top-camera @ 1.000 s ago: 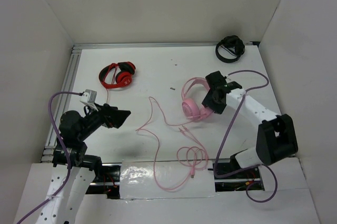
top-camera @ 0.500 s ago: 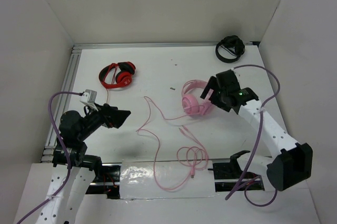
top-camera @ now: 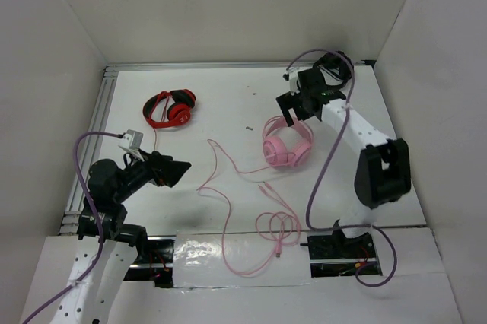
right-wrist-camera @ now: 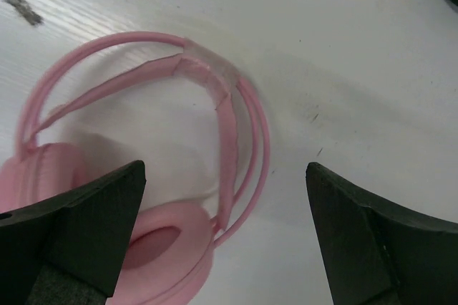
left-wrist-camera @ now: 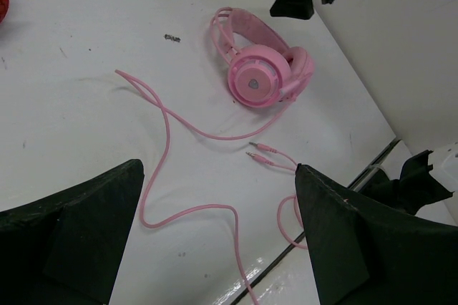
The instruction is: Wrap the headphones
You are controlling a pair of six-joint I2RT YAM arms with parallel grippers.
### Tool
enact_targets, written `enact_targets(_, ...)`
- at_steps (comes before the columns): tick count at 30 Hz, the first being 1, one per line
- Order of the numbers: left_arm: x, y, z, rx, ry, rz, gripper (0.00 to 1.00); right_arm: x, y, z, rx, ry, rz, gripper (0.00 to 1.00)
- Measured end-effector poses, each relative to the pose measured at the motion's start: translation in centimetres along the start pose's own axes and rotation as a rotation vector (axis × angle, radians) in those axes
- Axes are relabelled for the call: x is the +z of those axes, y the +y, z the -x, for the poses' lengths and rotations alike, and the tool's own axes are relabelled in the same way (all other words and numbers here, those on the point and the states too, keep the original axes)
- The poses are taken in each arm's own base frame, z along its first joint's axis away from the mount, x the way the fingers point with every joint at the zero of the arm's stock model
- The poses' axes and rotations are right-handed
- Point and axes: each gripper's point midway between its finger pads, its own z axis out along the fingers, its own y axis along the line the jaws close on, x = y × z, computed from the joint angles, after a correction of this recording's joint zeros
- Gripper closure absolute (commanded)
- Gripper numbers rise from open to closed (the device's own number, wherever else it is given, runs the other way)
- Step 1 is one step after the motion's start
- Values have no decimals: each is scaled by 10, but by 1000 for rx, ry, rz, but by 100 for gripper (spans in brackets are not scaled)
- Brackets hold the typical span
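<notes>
Both arms free, headphones loose on the table [top-camera: 221,115].
Top view: the right arm reaches to the far right, the right gripper [top-camera: 289,107] spread wide and empty just beyond the headphones [top-camera: 286,145]; the left arm sits folded near-left, the left gripper [top-camera: 176,171] wide apart and holding nothing, with the cable [top-camera: 228,187] strewn toward the near edge. Left wrist: wide jaws frame the cable, headphones far right. Right wrist: spread jaws over the headband, gripping nothing.
</notes>
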Motion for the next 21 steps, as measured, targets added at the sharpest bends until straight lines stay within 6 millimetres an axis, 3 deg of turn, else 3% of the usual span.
enact_targets(5, -2, 0, 4, 9, -23, 11, 1, 52, -17, -1, -197, 100, 30, 0)
enact_targets(12, -3, 3, 5, 15, -42, 26, 1, 85, -39, 8, -395, 150, 74, 0)
enact_targets(16, -2, 7, 3, 12, -42, 40, 1, 104, -31, -15, -453, 217, 176, 0)
enact_targets(21, -2, 9, 5, 14, -51, 52, 1, 102, -4, -48, -494, 291, 364, 0)
